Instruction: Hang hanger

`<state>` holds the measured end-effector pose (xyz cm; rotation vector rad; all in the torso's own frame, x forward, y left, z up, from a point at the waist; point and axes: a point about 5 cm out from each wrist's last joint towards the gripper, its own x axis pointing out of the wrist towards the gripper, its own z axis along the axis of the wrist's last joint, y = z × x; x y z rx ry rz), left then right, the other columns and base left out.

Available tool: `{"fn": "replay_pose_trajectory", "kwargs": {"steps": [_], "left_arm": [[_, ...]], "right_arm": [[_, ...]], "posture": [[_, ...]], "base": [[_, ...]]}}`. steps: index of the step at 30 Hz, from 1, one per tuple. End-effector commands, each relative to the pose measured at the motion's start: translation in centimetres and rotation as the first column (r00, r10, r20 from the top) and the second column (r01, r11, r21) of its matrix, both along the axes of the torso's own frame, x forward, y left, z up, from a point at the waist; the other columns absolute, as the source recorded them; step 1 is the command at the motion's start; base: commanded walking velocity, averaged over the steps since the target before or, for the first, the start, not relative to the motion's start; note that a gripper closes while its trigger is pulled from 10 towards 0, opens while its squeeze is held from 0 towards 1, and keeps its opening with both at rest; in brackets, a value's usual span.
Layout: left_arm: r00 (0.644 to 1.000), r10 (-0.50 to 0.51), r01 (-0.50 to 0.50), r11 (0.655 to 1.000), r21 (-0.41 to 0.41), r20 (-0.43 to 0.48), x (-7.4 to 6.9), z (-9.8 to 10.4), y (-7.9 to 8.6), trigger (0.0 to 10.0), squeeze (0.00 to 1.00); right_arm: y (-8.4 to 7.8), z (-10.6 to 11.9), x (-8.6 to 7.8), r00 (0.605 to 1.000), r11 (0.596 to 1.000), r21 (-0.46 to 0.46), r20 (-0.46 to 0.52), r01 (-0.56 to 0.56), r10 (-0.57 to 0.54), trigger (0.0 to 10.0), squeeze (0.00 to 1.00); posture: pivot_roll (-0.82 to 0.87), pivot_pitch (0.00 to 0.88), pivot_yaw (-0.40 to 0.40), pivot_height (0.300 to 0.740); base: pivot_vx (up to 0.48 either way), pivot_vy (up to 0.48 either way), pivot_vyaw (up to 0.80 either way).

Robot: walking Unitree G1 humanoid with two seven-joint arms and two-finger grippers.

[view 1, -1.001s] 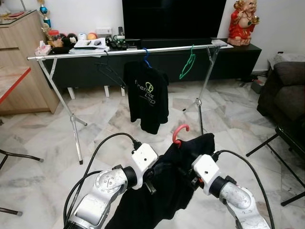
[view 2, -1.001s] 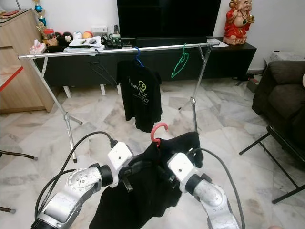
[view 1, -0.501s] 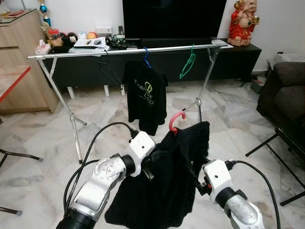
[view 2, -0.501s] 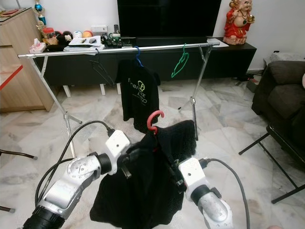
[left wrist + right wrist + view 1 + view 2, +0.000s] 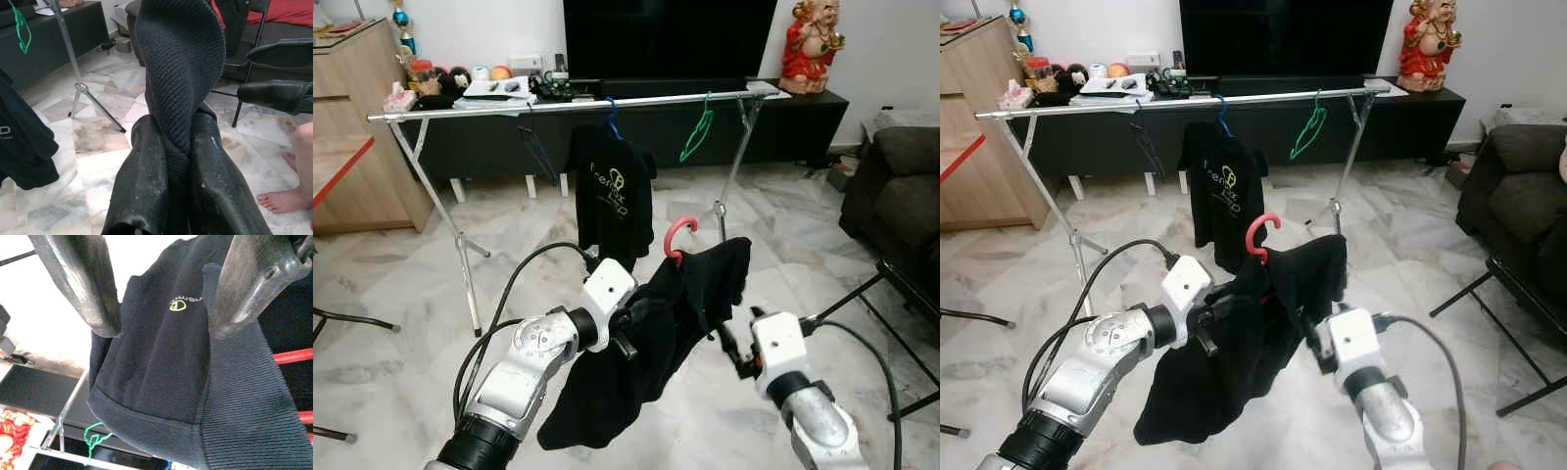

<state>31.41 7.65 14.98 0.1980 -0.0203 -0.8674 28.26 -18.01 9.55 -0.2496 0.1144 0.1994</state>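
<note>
At six o'clock my left gripper (image 5: 628,328) pinches a black shirt (image 5: 646,343) draped on a red hanger (image 5: 677,238), its hook curling up at centre. My right gripper (image 5: 729,343) sits at five o'clock, just beside the shirt's hem. At twelve o'clock a silver rail (image 5: 558,104) carries a black printed shirt (image 5: 612,201) and a green hanger (image 5: 698,132).

hanging black shirt (image 5: 612,191), logo text too small to read

The red plastic hanger (image 5: 676,236) shows its hook; its shoulders lie partly hidden under the draped black knit garment (image 5: 636,362). A bare foot (image 5: 281,201) is cut off by the left wrist view's edge.
</note>
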Motion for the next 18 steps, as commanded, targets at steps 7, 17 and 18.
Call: {"fn": "replay_pose_trajectory", "kwargs": {"steps": [7, 17, 18], "left_arm": [[0.998, -0.015, 0.017, 0.999, -0.031, 0.062, 0.4, 1.8, -0.3, 10.0, 0.00], [0.997, -0.037, 0.040, 0.998, -0.041, 0.065, 0.1, 2.0, -0.9, 10.0, 0.00], [0.997, -0.040, 0.043, 0.998, -0.042, 0.064, 0.1, 2.1, -0.9, 10.0, 0.00]], "right_arm": [[1.6, -0.9, -0.4, 0.983, 0.986, 0.042, -0.082, -0.159, 0.162, 10.0, 0.00], [0.8, -0.9, 0.1, 0.988, 0.991, 0.010, -0.084, -0.132, 0.132, 10.0, 0.65], [0.7, -0.9, 0.2, 0.988, 0.992, 0.002, -0.084, -0.128, 0.128, 10.0, 0.00]], "posture": [[-0.04, 0.000, -0.030, 0.740], [-0.05, 0.000, -0.031, 0.740], [-0.04, 0.000, -0.032, 0.740]], "base": [[0.000, 0.000, 0.00], [0.000, 0.000, 0.00], [0.000, 0.000, 0.00]]}}
